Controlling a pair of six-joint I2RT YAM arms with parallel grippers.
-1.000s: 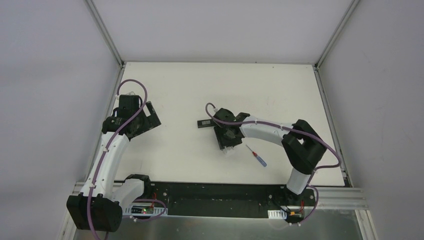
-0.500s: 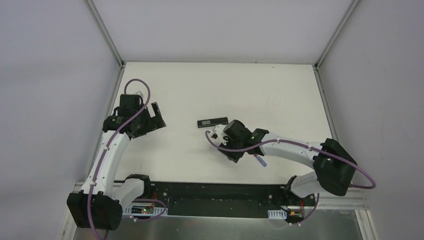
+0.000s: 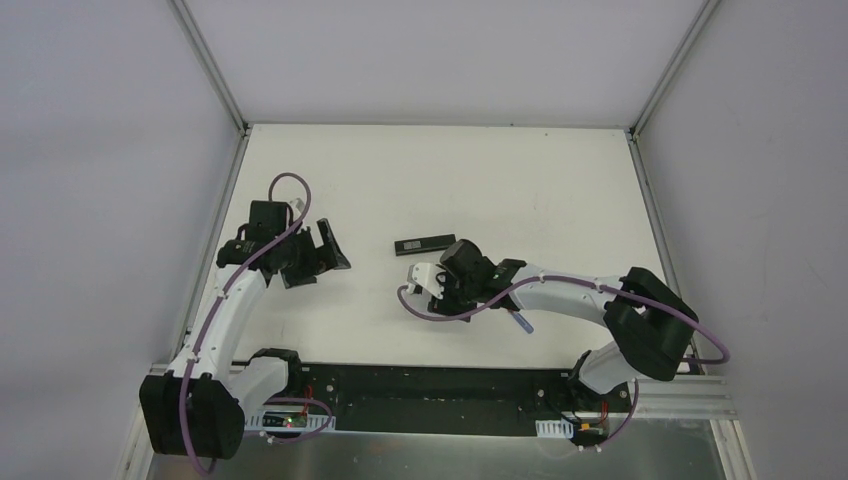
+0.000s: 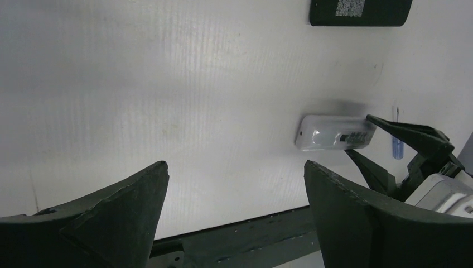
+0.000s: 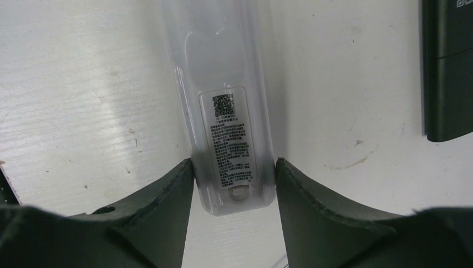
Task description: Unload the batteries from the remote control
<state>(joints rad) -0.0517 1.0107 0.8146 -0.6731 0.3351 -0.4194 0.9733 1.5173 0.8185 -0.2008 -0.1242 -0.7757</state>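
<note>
Pinches white remote [image 5: 231, 111] by its label end in right gripper [image 5: 234, 167]; spreads left gripper [image 4: 235, 167] wide, well left of it. Shows no batteries, probably inside it. Risks twisting loose: narrow end hold, slick casing.

My left arm [image 3: 225, 320] and right arm [image 3: 565, 290] are built alike, with smooth white shells on the long links and chunky matte black housings at the joints. A purple cable [image 3: 290, 185] loops along each of them, fastened here and there with small pale ties. My left pincer [image 4: 234, 167] and right pincer [image 5: 234, 167] end in black, wedge-shaped fingers [image 5: 167, 212] with dull, slightly grainy faces.
</note>
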